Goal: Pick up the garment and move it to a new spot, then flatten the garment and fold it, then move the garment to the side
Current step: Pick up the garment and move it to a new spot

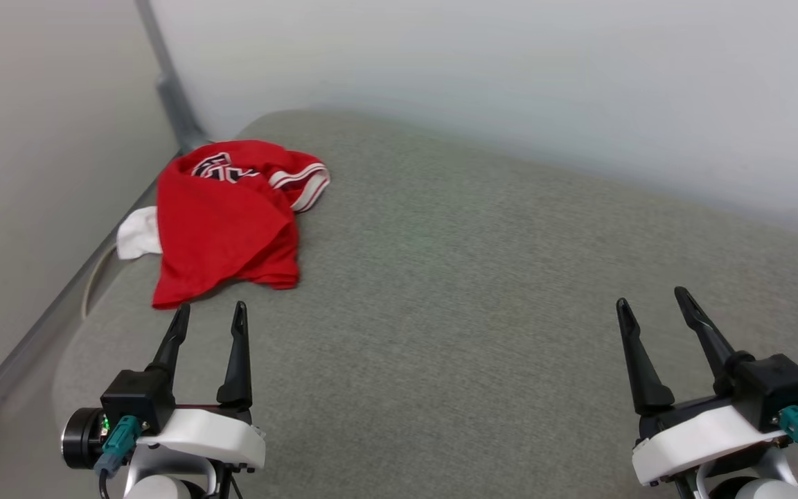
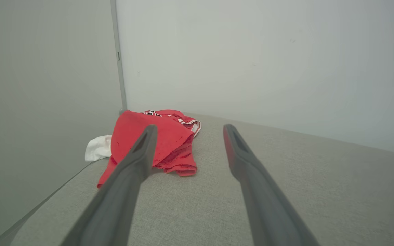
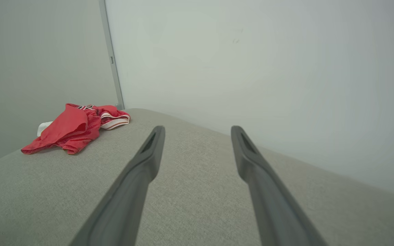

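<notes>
The garment (image 1: 222,218) lies crumpled at the far left of the grey padded surface (image 1: 482,277), near the corner of the walls. It is mostly red, with a white sleeve poking out at its left and striped trim and dark lettering at its far edge. My left gripper (image 1: 209,311) stands open just short of its near hem, with nothing between the fingers. In the left wrist view the garment (image 2: 169,136) lies ahead, partly behind the left finger. My right gripper (image 1: 652,298) is open far to the right. The right wrist view shows the garment (image 3: 75,128) off to the left.
Pale walls (image 1: 510,76) close in the surface at the back and left, meeting at a grey corner strip (image 1: 170,90). The surface's rounded left edge (image 1: 73,346) drops off beside the left wall.
</notes>
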{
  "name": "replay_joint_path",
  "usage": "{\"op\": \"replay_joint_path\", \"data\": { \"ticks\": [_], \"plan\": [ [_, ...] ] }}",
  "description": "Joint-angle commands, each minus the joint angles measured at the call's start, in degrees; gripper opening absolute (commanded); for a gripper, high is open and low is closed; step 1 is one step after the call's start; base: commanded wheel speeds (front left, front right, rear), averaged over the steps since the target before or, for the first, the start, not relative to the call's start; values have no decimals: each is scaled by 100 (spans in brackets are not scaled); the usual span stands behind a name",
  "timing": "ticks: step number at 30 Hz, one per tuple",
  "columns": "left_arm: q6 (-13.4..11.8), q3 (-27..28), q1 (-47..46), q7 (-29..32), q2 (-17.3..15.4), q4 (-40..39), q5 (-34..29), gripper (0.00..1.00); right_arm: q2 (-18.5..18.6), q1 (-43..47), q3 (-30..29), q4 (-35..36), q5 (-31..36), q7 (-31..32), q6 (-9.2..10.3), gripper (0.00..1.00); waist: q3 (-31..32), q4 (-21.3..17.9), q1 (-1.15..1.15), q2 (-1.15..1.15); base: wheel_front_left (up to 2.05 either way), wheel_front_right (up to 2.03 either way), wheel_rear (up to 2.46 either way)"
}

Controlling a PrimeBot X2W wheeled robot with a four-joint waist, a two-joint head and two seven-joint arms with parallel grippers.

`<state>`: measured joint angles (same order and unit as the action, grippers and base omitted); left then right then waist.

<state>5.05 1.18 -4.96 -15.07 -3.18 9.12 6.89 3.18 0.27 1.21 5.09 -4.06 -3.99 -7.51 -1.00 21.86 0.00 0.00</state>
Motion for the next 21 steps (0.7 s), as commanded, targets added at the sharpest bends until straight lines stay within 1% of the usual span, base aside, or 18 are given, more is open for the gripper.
{"op": "replay_joint_path", "data": {
  "ticks": [1, 5, 10, 16, 21],
  "plan": [
    [22, 41, -46, -16, 9, -7, 34, 100, 29, -57, 54, 25, -7, -30, 4, 100, -16, 257, 0, 0, 0, 0, 0],
    [37, 96, -7, -16, 19, 14, 77, 100, 63, -149, 144, 28, -42, -36, 4, 100, -23, 476, 0, 0, 0, 0, 0],
    [46, 143, 33, -16, 30, 54, 115, 100, 95, -171, 188, 30, -31, -41, 4, 100, -39, 617, 0, 0, 0, 0, 0],
    [61, 193, 1, -16, 34, 95, 150, 100, 127, -218, 200, 19, -102, -22, 4, 100, -70, 646, 0, 0, 0, 0, 0],
    [69, 263, -121, -16, 33, 165, 197, 100, 192, -274, 206, 13, -84, 38, 4, 100, -170, 524, 0, 0, 0, 0, 0]
  ]
}}
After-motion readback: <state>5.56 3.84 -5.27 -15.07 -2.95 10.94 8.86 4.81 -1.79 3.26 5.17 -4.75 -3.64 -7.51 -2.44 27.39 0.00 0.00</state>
